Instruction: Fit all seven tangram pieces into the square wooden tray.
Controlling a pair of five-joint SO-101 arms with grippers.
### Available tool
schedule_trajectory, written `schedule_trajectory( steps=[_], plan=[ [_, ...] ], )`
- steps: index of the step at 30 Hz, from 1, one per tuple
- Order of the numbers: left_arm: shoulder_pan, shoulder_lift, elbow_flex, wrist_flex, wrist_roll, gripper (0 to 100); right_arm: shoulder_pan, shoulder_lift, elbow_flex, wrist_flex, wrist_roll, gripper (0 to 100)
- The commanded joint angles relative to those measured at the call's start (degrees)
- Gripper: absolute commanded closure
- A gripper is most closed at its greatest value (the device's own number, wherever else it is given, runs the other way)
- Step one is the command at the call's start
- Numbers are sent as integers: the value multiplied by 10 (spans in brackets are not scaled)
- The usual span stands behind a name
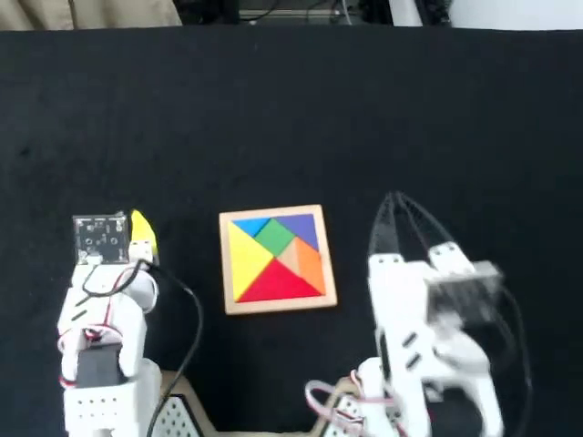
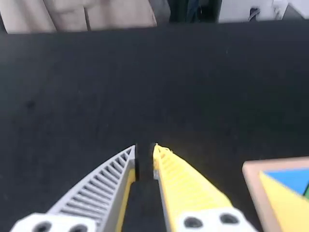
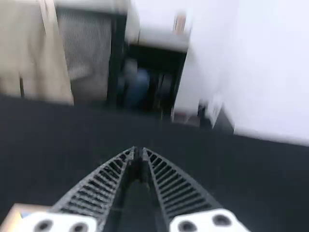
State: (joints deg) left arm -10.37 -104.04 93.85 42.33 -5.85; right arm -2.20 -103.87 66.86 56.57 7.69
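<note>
Black table [image 1: 291,109] | tray [image 1: 281,305] full, square — edges slightly skewed | left tool [image 2: 145,150] closed, empty | right tool [image 3: 140,154] closed, empty

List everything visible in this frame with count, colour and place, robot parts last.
tray: one, light wood, square, mid-table between the two arms.
tangram pieces: seven, all lying inside the tray: yellow, red, green, light blue, purple, orange, pale orange.
table: one, black, under everything.
curtain: beige, beyond the table's far edge.
left gripper: one, grey and yellow fingers, shut and empty, over the table beside the tray.
right gripper: one, black fingers, shut and empty, on the tray's other side.
</note>
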Motion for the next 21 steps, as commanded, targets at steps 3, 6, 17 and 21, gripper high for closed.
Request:
schedule_trajectory(
  steps=[3, 6, 17, 21],
  plan=[
    [7, -2, 36, 6, -2, 925, 9, -36, 218, -72, -2, 986],
    [7, 3, 36, 34, -2, 924, 11, -32, 300, -118, -4, 986],
    [8, 0, 36, 126, 1, 923, 132, -28, 297, -94, -5, 986],
    [7, -1, 36, 165, 1, 923, 104, -28, 297, 5, -2, 986]
  ],
)
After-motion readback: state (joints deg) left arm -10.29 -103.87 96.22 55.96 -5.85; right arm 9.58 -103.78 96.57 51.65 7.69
